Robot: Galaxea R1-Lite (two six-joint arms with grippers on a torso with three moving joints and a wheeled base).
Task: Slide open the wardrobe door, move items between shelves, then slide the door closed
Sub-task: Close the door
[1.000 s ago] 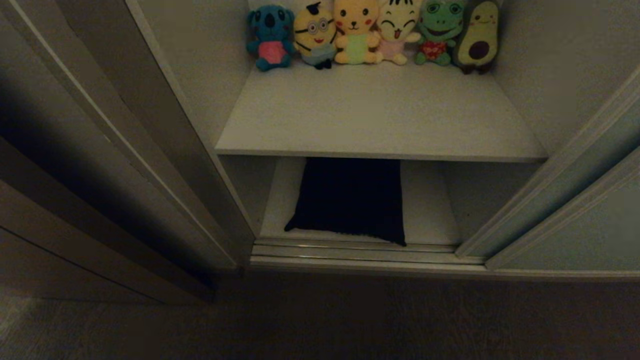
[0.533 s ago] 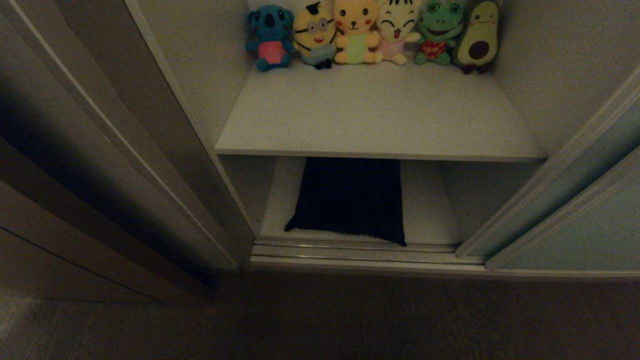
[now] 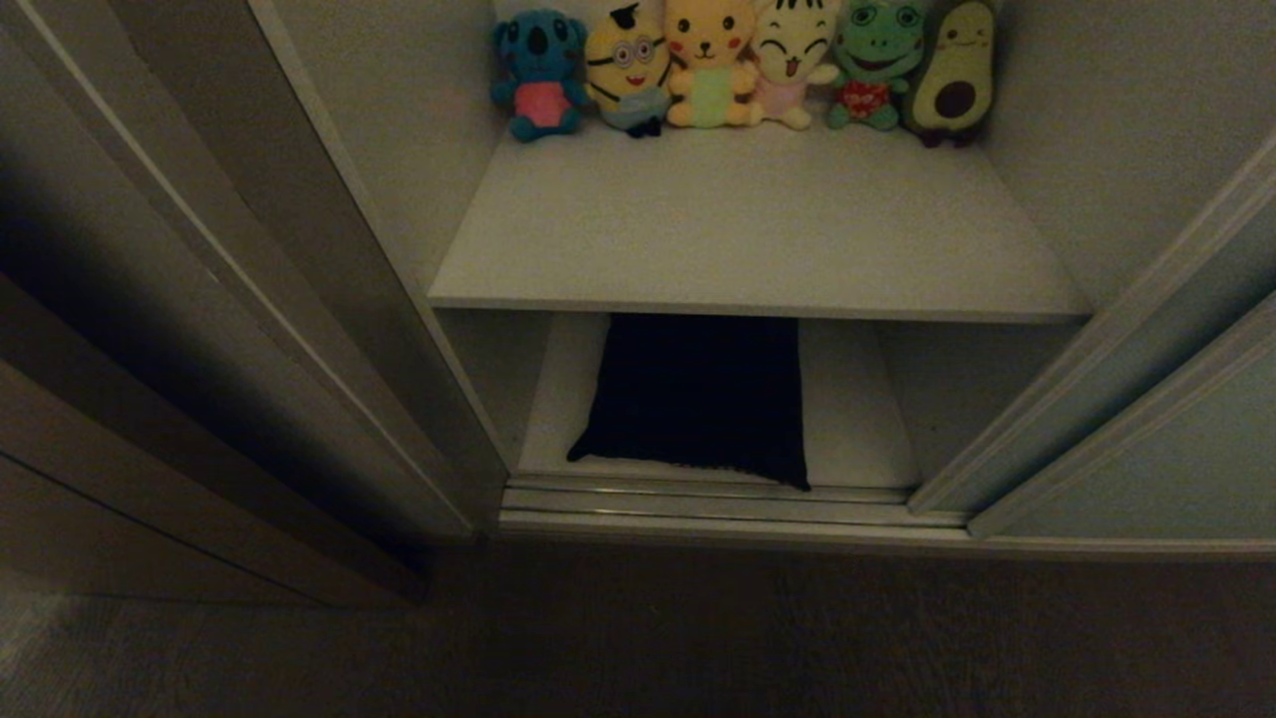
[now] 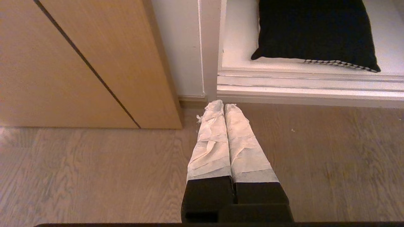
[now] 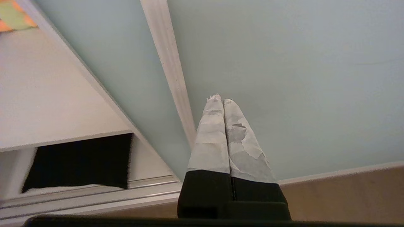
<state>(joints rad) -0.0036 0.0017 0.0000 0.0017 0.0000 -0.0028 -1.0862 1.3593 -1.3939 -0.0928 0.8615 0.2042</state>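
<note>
The right gripper [image 5: 223, 100] had its taped fingers [image 5: 212, 138] pressed together, empty, aimed at the pale grey-green sliding door [image 5: 284, 78] near its silver frame strip [image 5: 170, 69]. The left gripper [image 4: 224, 105], fingers together too, hung over the wood floor [image 4: 331, 164]. The black cushion [image 3: 698, 399] lay flat on the lower shelf [image 3: 857, 419], its long side running front to back, below the plush toys [image 3: 738, 65]. In the head view nothing had shifted from a second before.

no readable text, labels or numbers anywhere.
</note>
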